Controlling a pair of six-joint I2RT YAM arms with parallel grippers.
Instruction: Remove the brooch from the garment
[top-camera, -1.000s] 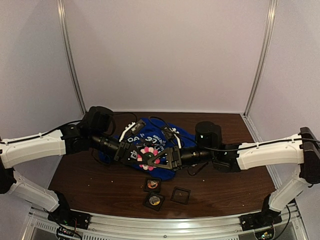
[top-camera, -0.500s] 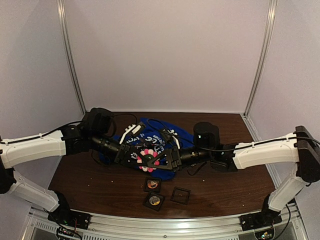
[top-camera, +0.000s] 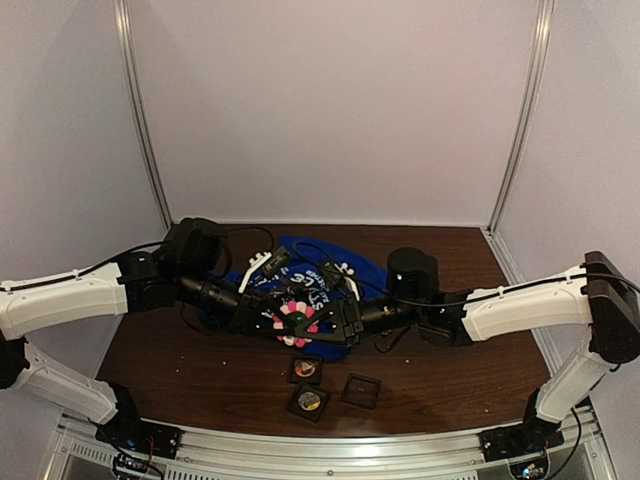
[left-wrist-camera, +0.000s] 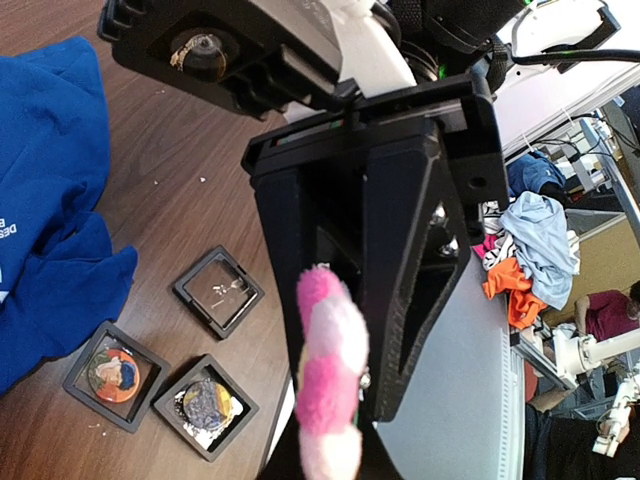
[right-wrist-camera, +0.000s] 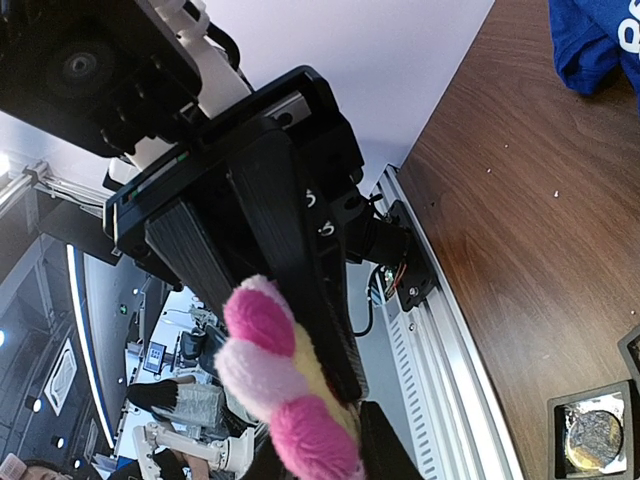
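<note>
You're pinching the brooch (left-wrist-camera: 328, 390) in left jaws and right jaws; it's seemingly sitting clear of garment (left-wrist-camera: 55, 180) just below centre; release pending.

White arms (top-camera: 60, 295); black hands (top-camera: 312, 320), cables (top-camera: 500, 290)

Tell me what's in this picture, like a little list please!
Garment: blue T-shirt, crumpled on the brown table
Brooch: fluffy pink-and-white flower, between the two grippers
Left gripper: at the brooch, grip hidden
Right gripper: at the brooch, grip hidden
Black boxes: three small square ones on the table beside the T-shirt; two hold something colourful, one looks nearly empty
</note>
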